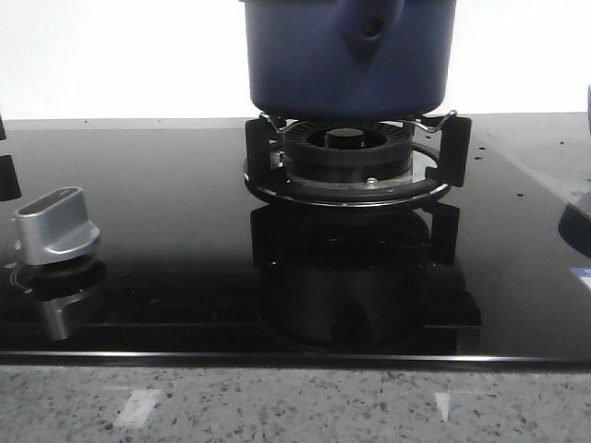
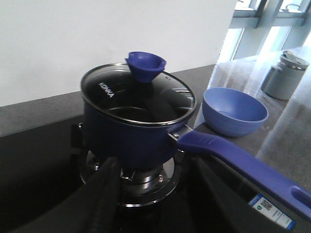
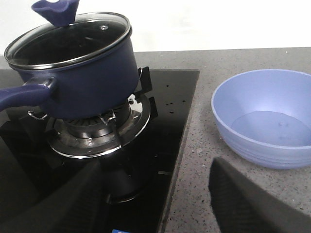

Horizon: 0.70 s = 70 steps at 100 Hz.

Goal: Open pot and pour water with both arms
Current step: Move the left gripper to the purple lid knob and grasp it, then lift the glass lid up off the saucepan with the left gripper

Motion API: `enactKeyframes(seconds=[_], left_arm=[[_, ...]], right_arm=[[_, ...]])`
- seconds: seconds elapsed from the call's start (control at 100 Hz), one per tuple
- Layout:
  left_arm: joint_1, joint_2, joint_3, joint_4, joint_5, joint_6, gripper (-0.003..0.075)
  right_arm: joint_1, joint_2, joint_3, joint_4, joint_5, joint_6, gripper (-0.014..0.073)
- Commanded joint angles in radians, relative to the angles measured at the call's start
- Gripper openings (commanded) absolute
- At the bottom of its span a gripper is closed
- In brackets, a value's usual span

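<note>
The dark-blue pot (image 1: pixel 346 55) stands on the gas burner (image 1: pixel 346 161), its handle (image 1: pixel 369 23) pointing toward the front camera. A glass lid (image 2: pixel 131 97) with a blue knob (image 2: pixel 145 65) sits closed on it. My left gripper (image 2: pixel 160 204) is open and empty, low over the black hob, short of the pot (image 2: pixel 131 141) and beside its long blue handle (image 2: pixel 243 162). My right gripper (image 3: pixel 155 208) is open and empty over the hob's edge, between the pot (image 3: pixel 87 82) and a light-blue bowl (image 3: pixel 267 121).
The light-blue bowl (image 2: pixel 234 110) sits on the speckled counter beside the hob. A metal canister (image 2: pixel 284 73) stands farther back. A silver stove knob (image 1: pixel 57 224) is at the hob's front left. A sticker (image 2: pixel 272 211) lies on the glass.
</note>
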Motion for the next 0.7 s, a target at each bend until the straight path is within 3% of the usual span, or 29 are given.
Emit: enactKeyframes(seconds=[0.0, 0.15, 0.46, 0.69], left_arm=[[-0.056, 0.089, -0.081, -0.033, -0.082, 0.037, 0.0374], [-0.107, 0.249, -0.183, -0.025, -0.145, 0.069, 0.0482], [-0.109, 0.500, -0.413, -0.028, -0.166, 0.121, 0.0484], [-0.105, 0.608, -0.528, -0.032, -0.166, 0.123, 0.0484]], right_arm=[[0.000, 0.017, -0.035, -0.004, -0.075, -0.010, 0.0456], [0.000, 0.017, -0.035, -0.008, -0.076, -0.010, 0.0456], [0.000, 0.026, -0.035, -0.081, -0.070, -0.010, 0.0455], [0.000, 0.153, -0.075, -0.085, -0.067, -0.001, 0.0455]])
